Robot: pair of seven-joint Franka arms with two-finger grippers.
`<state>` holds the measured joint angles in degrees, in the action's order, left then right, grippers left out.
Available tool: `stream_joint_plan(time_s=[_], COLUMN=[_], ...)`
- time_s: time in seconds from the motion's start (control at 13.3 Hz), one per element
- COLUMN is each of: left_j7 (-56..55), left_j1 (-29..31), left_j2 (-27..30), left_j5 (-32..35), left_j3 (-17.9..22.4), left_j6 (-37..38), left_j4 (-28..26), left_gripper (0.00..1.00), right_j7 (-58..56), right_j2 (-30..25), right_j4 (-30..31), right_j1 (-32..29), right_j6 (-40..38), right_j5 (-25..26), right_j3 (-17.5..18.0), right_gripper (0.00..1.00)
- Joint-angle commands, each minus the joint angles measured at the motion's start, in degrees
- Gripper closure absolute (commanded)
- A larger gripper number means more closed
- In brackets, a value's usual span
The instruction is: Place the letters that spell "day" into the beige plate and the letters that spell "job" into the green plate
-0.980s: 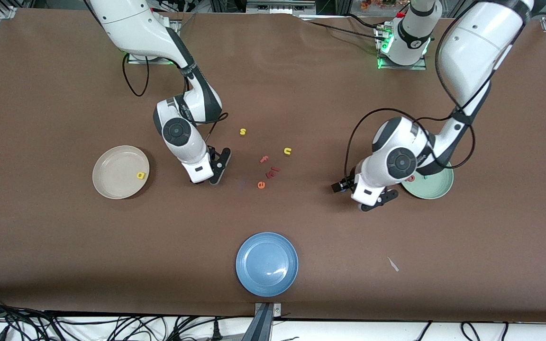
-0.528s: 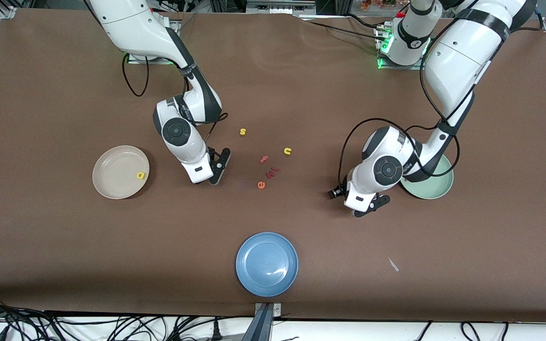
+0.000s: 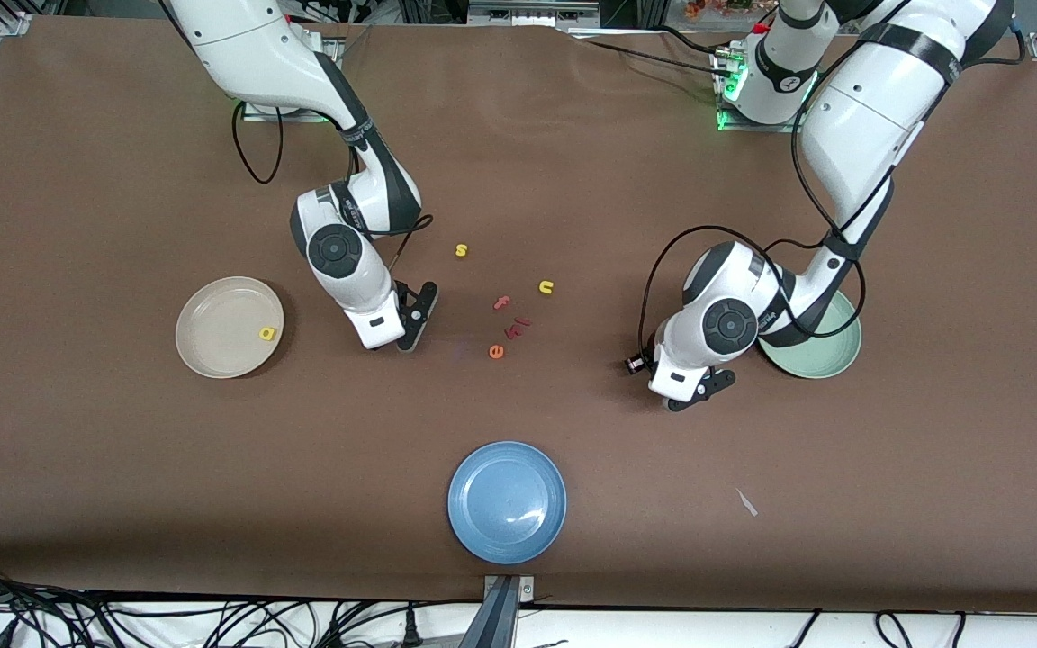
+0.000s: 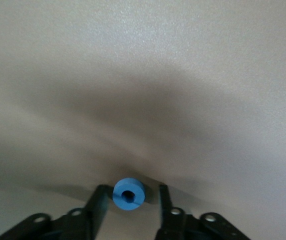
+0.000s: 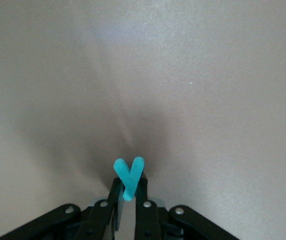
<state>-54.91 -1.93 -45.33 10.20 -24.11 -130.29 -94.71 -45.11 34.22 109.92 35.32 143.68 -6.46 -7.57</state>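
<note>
My right gripper (image 5: 129,184) is shut on the teal "y" (image 5: 129,174), whose two prongs stick out past the fingertips; it sits low over the table (image 3: 412,326) between the beige plate (image 3: 212,360) and the loose letters. A yellow "d" (image 3: 266,333) lies in that plate. My left gripper (image 4: 132,194) stands open, low around the blue "o" (image 4: 128,186), with one finger against it and a gap at the other. That gripper (image 3: 694,394) is beside the green plate (image 3: 829,355), which the left arm partly hides.
Loose letters lie mid-table: yellow "s" (image 3: 461,250), yellow "u" (image 3: 545,287), pink "f" (image 3: 501,302), a dark red letter (image 3: 518,326), orange "e" (image 3: 496,352). A blue plate (image 3: 507,501) sits near the front edge, a white scrap (image 3: 746,502) toward the left arm's end.
The left arm came down beside the green plate's edge, and its fingers narrowed around the blue "o". The right gripper closed on the "y" without shifting place.
</note>
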Motion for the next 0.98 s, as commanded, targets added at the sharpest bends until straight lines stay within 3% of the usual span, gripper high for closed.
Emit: stream_joint_plan(time_s=[0.0, 0.08, 0.3, 0.53, 0.68, 0.9], left_j7=[-0.46, -0.2, 1.81, 15.23, 25.07, 33.8], left_j1=[-0.88, -0.79, 0.34, 5.6, 10.08, 17.56], left_j2=[-0.37, -0.11, 4.0, 11.03, 12.46, 12.99], left_j5=[0.17, 0.26, 3.15, 1.23, 1.22, 2.97], left_j3=[0.55, 0.55, 0.2, -0.15, -0.06, -0.06], left_j6=[1.35, 1.7, 9.23, 24.25, 32.08, 32.74], left_j4=[1.02, 1.02, 1.28, 1.19, 0.41, -4.15], left_gripper=[0.87, 1.0, 1.0, 1.0, 1.0, 1.0], right_j7=[-0.24, -0.24, -0.24, 0.02, 1.42, 2.31], right_j2=[-0.38, -1.17, -4.42, -7.41, -8.38, -8.21], right_j4=[-1.2, -1.2, -1.9, -1.81, -1.2, 0.11], right_j1=[-0.51, -0.51, -0.6, -0.51, -0.51, -0.6], right_j6=[-1.73, -2.6, -8.48, -16.04, -19.03, -21.51], right_j5=[-1.01, -1.1, -3.11, -3.82, -3.83, -3.91], right_j3=[-1.65, -2.96, -7.61, -13.42, -16.93, -21.95], right_gripper=[1.0, 1.0, 1.0, 1.0, 1.0, 1.0])
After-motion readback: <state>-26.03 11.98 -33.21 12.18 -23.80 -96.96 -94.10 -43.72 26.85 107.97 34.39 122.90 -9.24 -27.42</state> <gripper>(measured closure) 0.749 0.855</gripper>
